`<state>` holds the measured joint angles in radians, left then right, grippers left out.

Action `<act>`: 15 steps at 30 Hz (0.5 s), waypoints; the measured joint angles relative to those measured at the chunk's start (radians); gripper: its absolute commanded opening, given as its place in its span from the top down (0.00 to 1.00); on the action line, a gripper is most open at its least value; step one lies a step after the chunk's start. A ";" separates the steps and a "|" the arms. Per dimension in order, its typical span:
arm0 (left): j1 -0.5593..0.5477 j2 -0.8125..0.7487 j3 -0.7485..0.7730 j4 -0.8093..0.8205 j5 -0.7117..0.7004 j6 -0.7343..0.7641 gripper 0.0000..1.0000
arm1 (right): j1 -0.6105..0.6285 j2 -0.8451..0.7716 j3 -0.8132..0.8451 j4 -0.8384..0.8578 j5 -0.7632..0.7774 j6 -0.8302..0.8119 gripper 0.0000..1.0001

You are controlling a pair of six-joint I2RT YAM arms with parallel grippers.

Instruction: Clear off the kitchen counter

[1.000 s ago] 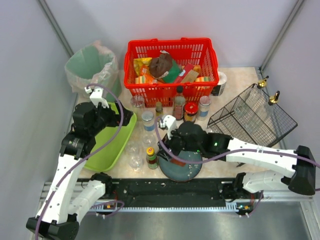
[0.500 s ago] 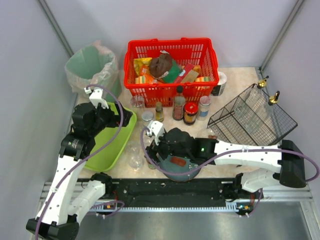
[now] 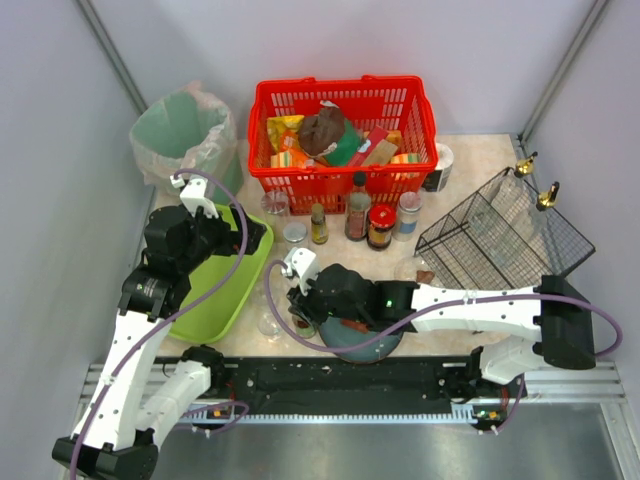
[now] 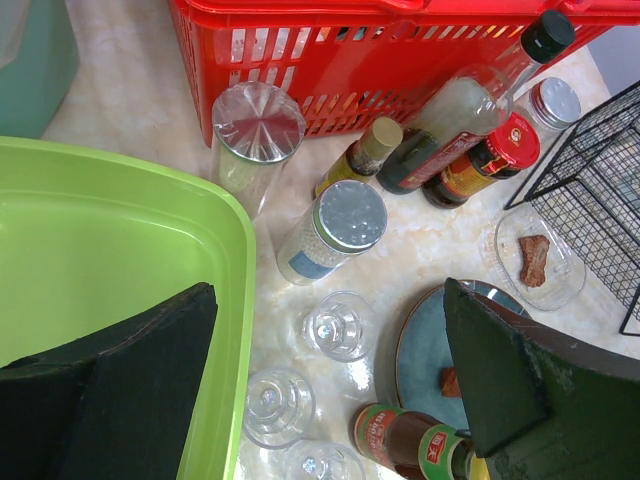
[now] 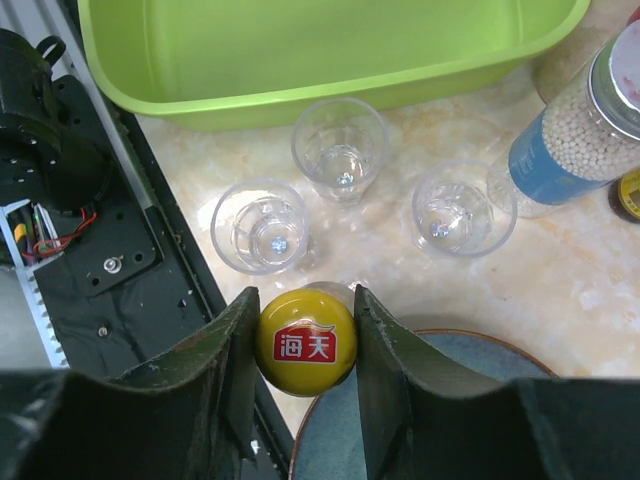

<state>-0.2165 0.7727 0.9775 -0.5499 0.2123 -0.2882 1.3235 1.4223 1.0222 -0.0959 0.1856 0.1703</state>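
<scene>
Honestly, little looks done: the kitchen counter [image 5: 590, 280] under my hands is crowded. My right gripper [image 5: 305, 330] is clamped on the yellow-capped sauce bottle [image 5: 305, 345], with three clear glasses [image 5: 340, 150] just beyond it and a blue plate [image 5: 440, 400] beside it. My left gripper [image 4: 328, 288] hangs spread and empty over the rim of the lime-green tray [image 4: 120, 230], which seems bare. The jars and bottles [image 4: 345, 215] ahead of it remain to be cleared.

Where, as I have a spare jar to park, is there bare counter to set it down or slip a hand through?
Bare: the back-right kitchen counter between red basket and wire rack; also between bin and basket. Crowded: the bottle row before the basket, and glasses around the yellow-capped bottle by the green tub.
</scene>
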 measured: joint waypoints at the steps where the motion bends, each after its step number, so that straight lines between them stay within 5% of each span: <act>1: 0.000 0.000 0.000 0.000 0.000 0.000 0.02 | 0.001 0.000 0.000 0.001 0.005 0.004 0.75; 6: 0.000 0.000 0.000 0.000 0.000 0.000 0.02 | 0.002 0.000 0.000 0.000 0.018 0.012 1.00; 15: 0.000 0.000 -0.001 0.000 0.001 0.000 0.02 | 0.003 -0.011 0.031 -0.081 0.060 0.020 1.00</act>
<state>-0.2165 0.7723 0.9768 -0.5495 0.2134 -0.2882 1.3270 1.4117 1.0531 -0.1772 0.2459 0.1905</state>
